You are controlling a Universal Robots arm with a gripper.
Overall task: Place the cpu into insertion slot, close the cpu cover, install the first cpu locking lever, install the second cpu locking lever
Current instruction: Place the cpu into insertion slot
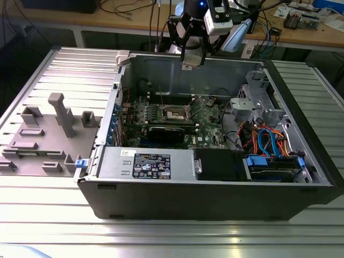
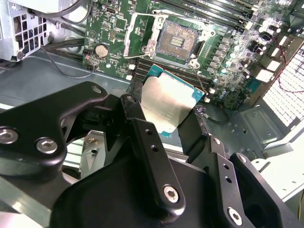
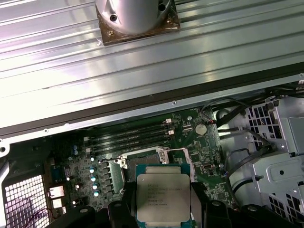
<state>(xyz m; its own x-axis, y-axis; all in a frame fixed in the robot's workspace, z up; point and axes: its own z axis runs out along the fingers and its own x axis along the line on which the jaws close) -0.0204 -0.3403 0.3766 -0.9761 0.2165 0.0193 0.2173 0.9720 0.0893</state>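
The hand point(image 2: 168, 105) grips the cpu point(image 2: 164, 92) by 2 opposite edges, above the motherboard point(image 2: 114, 28) and well apart from the bare insertion slot point(image 2: 178, 40). Good placement likely requires squaring the chip to the socket rim and seating it flat, without sliding.

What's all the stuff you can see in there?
table: one, silver ribbed metal, under everything
computer case: one, dark grey, open, on the table
circuit board: one, green, inside the computer case
socket: one, dark with a silver rim, on the circuit board, empty
card: one, long and black, beside the socket
cables: several, orange and blue, at the exterior view's right
stand: one, grey, outside the computer case at the exterior view's left
chip: one, silvery, held above the circuit board
gripper: one, black, fingers shut on the chip
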